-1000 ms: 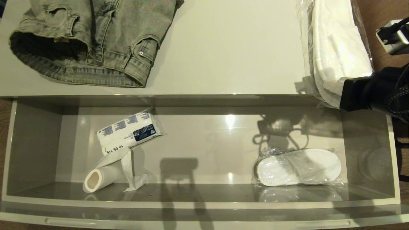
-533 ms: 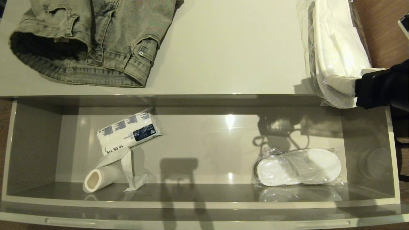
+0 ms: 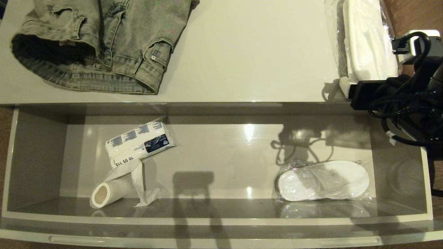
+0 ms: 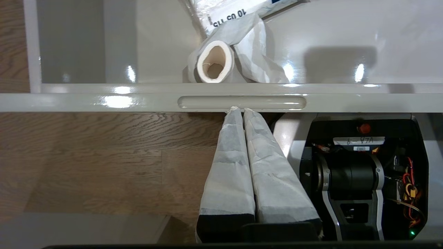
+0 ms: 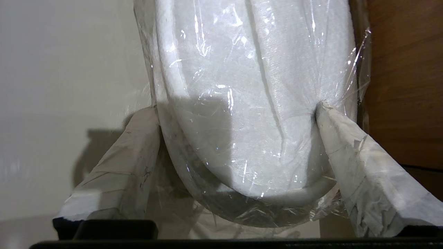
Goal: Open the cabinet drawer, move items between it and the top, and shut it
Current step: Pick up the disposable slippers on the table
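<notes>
The cabinet drawer (image 3: 221,221) is seen fully pulled out across the lower half of the head view, so the opening step can be taken as done. Just short of its front, in the left wrist view, the left gripper (image 4: 239,110) is parked with its jaws pressed together, tips at the slot handle (image 4: 242,102).

Inside the drawer, a paper roll (image 3: 110,192) and a tissue pack (image 3: 140,141) are found at lower left, and one wrapped slipper pack (image 3: 323,180) at lower right.

Beyond it, on the top (image 3: 242,52), the denim garment (image 3: 100,45) is spread at upper left. At upper right, a second wrapped slipper pack (image 3: 368,41) is straddled by the right gripper (image 5: 235,110), its jaws spread to either side of the pack's near end. The pads seem to touch the film, though a firm pinch cannot be confirmed.

By this showing the transfer is judged partly done at most: the garment is untouched, and the closing is still left.
</notes>
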{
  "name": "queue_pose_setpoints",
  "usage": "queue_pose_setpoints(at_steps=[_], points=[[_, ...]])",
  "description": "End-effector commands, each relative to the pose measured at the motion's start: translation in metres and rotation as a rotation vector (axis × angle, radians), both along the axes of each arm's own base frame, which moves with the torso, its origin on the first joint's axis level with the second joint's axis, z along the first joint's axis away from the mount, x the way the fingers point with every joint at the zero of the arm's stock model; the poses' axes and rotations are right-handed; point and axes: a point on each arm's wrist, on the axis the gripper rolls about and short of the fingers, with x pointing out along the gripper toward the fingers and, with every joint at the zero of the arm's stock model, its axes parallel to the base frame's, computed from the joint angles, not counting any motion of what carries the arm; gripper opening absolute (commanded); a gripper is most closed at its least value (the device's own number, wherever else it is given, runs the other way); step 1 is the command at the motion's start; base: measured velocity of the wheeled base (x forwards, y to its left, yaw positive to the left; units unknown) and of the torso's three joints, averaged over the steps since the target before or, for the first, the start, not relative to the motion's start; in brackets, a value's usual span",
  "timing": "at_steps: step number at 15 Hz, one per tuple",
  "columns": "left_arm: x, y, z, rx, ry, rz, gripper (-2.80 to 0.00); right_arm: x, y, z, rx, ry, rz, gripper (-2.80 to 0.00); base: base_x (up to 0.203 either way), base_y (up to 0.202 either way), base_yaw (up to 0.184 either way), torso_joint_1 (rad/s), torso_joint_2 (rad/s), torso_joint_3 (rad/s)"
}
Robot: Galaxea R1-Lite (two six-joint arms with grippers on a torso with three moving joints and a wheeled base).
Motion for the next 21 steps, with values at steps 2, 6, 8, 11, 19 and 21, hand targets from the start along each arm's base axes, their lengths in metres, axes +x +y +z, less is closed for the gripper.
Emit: queue_pose_setpoints(at_steps=[2, 6, 8, 11, 19, 21], points=[[0.000, 0.000, 0.000, 0.001, 0.001, 0.001, -2.80, 0.016, 0.005, -0.016, 0.007, -0.013, -0.050, 0.00, 0.000, 0.000, 0.000, 0.000, 0.00, 0.000], [0.000, 0.000, 0.000, 0.000, 0.001, 0.001, -2.80, -0.001, -0.002, 0.002, 0.018, -0.066, -0.049, 0.00, 0.000, 0.000, 0.000, 0.000, 0.00, 0.000], [0.000, 0.000, 0.000, 0.000, 0.001, 0.001, -2.80, 0.018, 0.006, -0.025, -0.043, 0.036, -0.044, 0.00, 0.000, 0.000, 0.000, 0.000, 0.00, 0.000], [0.000, 0.000, 0.000, 0.000, 0.001, 0.001, -2.80, 0.017, 0.006, -0.027, -0.056, 0.056, -0.040, -2.80, 0.000, 0.000, 0.000, 0.000, 0.00, 0.000], [0.000, 0.000, 0.000, 0.001, 0.001, 0.001, -2.80, -0.023, -0.011, 0.009, -0.067, 0.054, -0.028, -2.80, 0.000, 0.000, 0.000, 0.000, 0.00, 0.000], [0.000, 0.000, 0.000, 0.001, 0.001, 0.001, -2.80, -0.045, -0.018, 0.019, -0.085, 0.108, 0.003, -2.80, 0.000, 0.000, 0.000, 0.000, 0.00, 0.000]])
